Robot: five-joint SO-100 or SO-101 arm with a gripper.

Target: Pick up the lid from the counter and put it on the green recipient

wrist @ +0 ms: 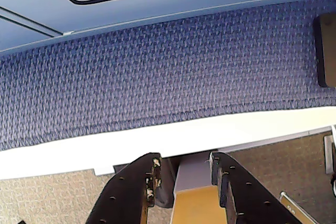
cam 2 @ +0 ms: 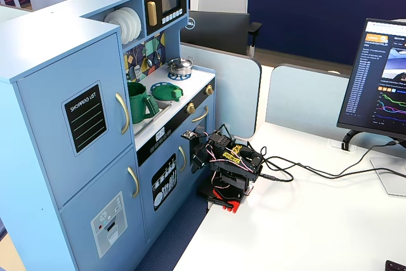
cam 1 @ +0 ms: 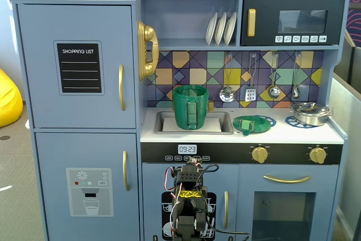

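**A:** What can't you make out?

**B:** The arm is folded low against the front of the toy kitchen, and the bottom edge of a fixed view cuts it off. From the side, in a fixed view, it is a knot of wires and black parts on the white bench. Only the wrist view shows the pincer: its two dark fingers stand a narrow way apart with nothing between them, over blue carpet and a white edge. Their tips look out of focus, so I'd put the gap at probably narrow.

**A:** And the lid?

**B:** The lid lies flat on the kitchen's white counter, on a blue printed ring just right of the sink in a fixed view, strap handle up. The green pot stands upright in the sink, open at the top, near the lid but apart from it. A steel pot sits at the counter's far right, well apart from both.

**A:** Any writing?

**B:** The blackboard panel on the fridge door reads "SHOPPING LIST". The clock under the sink shows "09:23". The small buttons below it are too tiny to read. A monitor on the bench shows text and graphs, also illegible, and the frame cuts off its right side.
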